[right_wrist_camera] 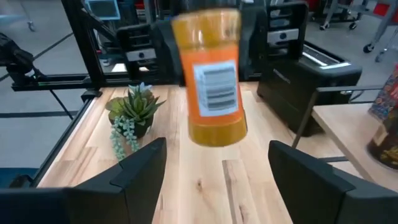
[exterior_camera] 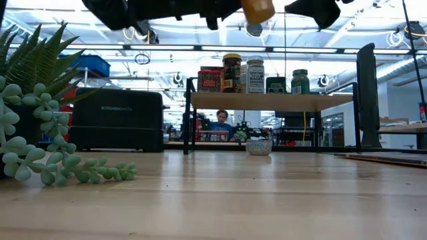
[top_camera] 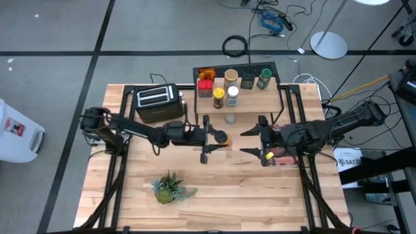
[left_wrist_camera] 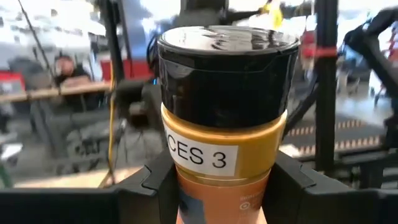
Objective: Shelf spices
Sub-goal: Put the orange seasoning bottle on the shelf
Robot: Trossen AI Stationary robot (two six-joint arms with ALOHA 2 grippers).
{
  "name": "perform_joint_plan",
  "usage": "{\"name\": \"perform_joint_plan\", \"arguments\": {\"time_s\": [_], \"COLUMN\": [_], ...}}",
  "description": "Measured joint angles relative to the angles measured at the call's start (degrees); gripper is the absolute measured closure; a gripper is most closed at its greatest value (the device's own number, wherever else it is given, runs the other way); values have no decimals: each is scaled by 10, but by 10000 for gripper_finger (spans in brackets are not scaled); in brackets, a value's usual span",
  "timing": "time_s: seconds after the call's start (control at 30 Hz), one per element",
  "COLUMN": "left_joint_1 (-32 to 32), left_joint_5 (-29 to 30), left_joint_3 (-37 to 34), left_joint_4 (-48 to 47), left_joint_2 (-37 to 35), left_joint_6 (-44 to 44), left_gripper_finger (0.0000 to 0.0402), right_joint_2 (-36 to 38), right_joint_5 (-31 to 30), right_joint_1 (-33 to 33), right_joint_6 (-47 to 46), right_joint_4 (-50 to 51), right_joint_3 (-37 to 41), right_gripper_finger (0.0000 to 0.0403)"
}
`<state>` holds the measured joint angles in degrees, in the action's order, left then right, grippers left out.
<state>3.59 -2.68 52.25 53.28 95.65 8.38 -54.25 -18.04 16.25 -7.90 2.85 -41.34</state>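
1. High view: both dark arms reach toward the table's middle from opposite sides, forearms roughly level, grippers facing each other just in front of the low rack with a light plank top on black wire legs (top_camera: 270, 97).
2. Left gripper (top_camera: 218, 138) clamps an orange spice bottle with a black cap (top_camera: 223, 138); left wrist view shows the bottle (left_wrist_camera: 221, 143) seated between the two dark fingers (left_wrist_camera: 155, 186), cap pointing up, a white label reading "CES 3" below the cap.
3. Low view: the bottle (exterior_camera: 257, 10) hangs high above the tabletop, well clear of the wood.
4. Right gripper (top_camera: 255, 142) sits just beside the bottle, its jaws spread wide and holding nothing; right wrist view shows the bottle (right_wrist_camera: 212, 81) beyond the parted fingers (right_wrist_camera: 134, 174), not touching them.
5. Rack top carries a red tin (top_camera: 205, 88), a yellow-lidded jar (top_camera: 219, 97), a white-capped shaker (top_camera: 232, 96), a tan-lidded jar (top_camera: 230, 78), a dark square tin (top_camera: 247, 81) and a green-capped jar (top_camera: 263, 78).
6. One small clear jar (top_camera: 230, 118) stands on the tabletop just in front of the rack.
7. Black toaster (top_camera: 156, 101) stands left of the rack; green potted plant (top_camera: 170, 189) sits near the front edge.
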Motion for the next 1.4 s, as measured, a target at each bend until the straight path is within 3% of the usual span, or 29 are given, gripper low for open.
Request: {"name": "perform_joint_plan", "arguments": {"time_s": [0.3, 0.6, 1.13, 1.4], "left_joint_1": [-15, -24, -24, -24], "left_joint_5": [15, 12, 11, 13], "left_joint_3": [67, 139, 160, 160], "left_joint_4": [-246, -371, -394, -397], "left_joint_2": [-38, -38, -38, -38], "left_joint_6": [-5, -4, -4, -4], "left_gripper_finger": [233, 233, 233, 233], "right_joint_2": [27, -44, -297, -388], "right_joint_5": [0, -29, 35, 87], "right_joint_1": [0, -2, -74, -102], "right_joint_6": [41, 103, 131, 138], "right_joint_4": [58, 307, 674, 763], "right_joint_3": [-33, -270, -691, -809], "right_gripper_finger": [133, 133, 133, 133]}}
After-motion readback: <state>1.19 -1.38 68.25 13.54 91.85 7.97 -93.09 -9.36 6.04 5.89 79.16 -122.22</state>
